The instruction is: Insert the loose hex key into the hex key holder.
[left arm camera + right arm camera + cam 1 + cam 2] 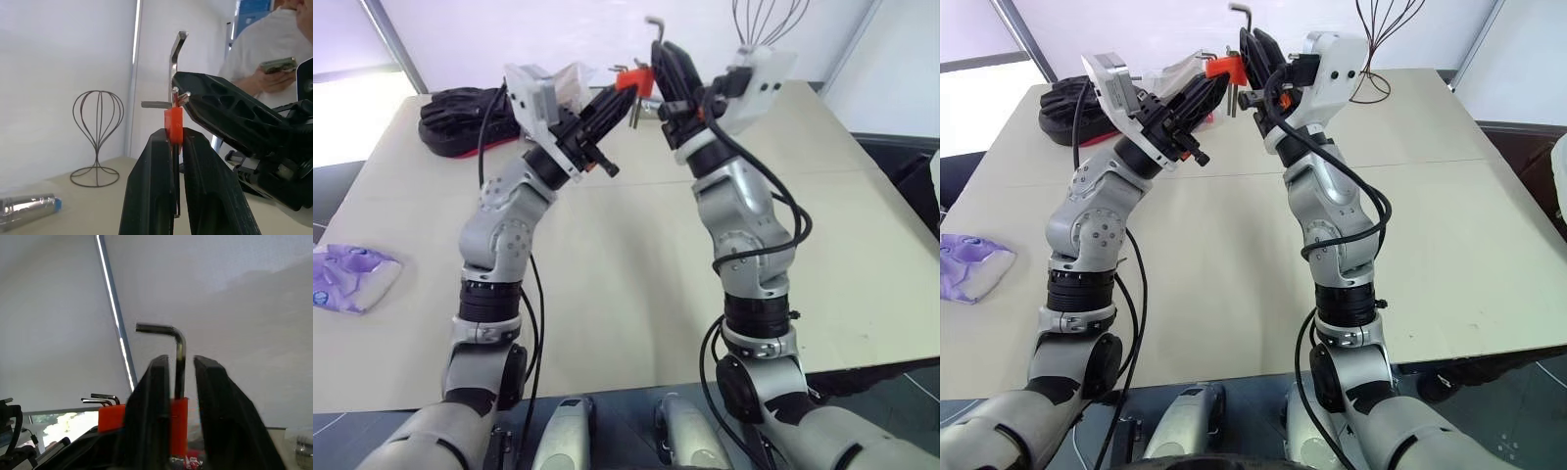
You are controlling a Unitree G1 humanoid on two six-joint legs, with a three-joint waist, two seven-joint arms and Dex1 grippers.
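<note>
Hex key holder (628, 78) is sitting clamped in left gripper (625, 90); right gripper (177, 382) is parting around loose hex key (177, 357), risking it slipping out if unseated.

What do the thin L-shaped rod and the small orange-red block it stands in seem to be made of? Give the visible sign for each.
Thin L-shaped grey rod: probably bare metal, steel by the look; it shows a bright sheen and a crisp bend.
Small orange-red block: probably moulded plastic; its colour is solid and even, its surface matte with no metallic glint.

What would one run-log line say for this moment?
left claw: shut on hex key holder | right claw: parted around loose hex key | key standing in holder
</note>
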